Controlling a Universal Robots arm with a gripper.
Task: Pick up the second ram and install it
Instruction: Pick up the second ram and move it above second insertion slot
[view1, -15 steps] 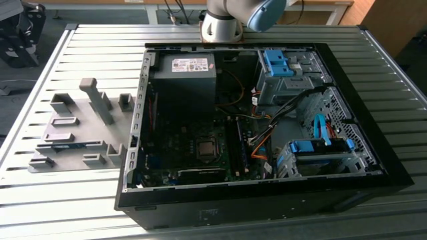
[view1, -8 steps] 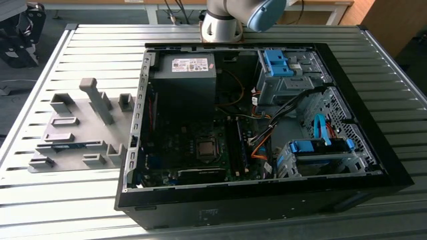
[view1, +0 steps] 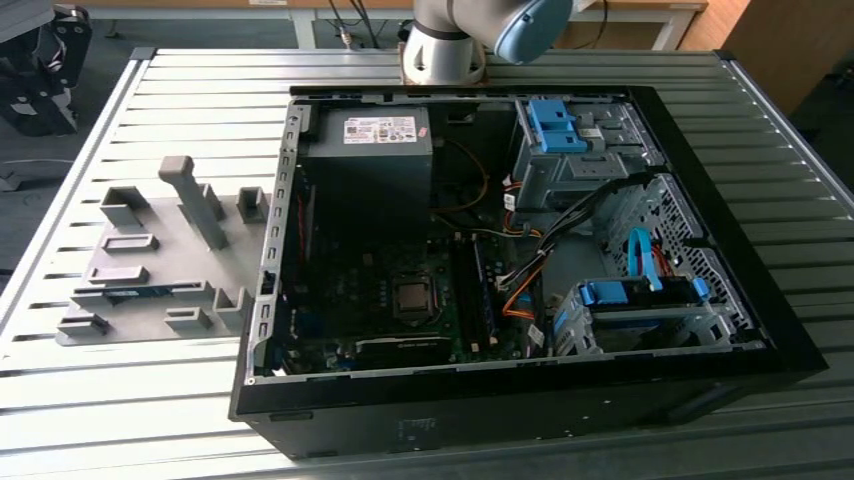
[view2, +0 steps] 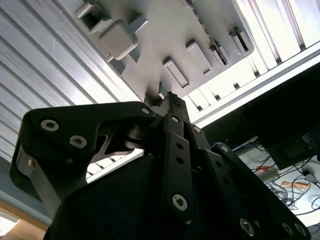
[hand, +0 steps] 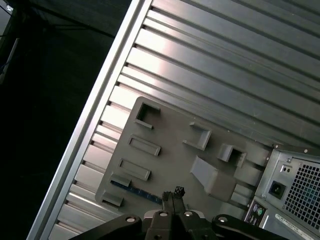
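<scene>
Here, as it stands: one slatted aluminium table (view1: 174, 90), carrying everything listed.

Item: grey fixture plate (view1: 174, 235) with raised blocks, at the exterior view's left, just beside the case.

Item: second ram (view1: 134, 293), a thin blue-green stick lying edge-up in a long holder on that plate, in the lower left of the exterior view. It also shows as a dark blue strip (hand: 134, 191) in the first wrist view.

Item: open black computer case (view1: 767, 330), centre to right of the exterior view. Inside it are a power supply (view1: 367, 165) at upper left, a motherboard (view1: 360, 300) below that, and blue drive caddies (view1: 550, 125) on the right side.

Item: robot arm (view1: 454, 40), rising past the top edge of the exterior view, behind the case.

Item: gripper (hand: 173, 192), seen in both wrist views over the fixture plate. Jaws clenched together, tips meeting, nothing between them. In the first wrist view the tips sit near one end of the ram and do not grasp it.
</scene>
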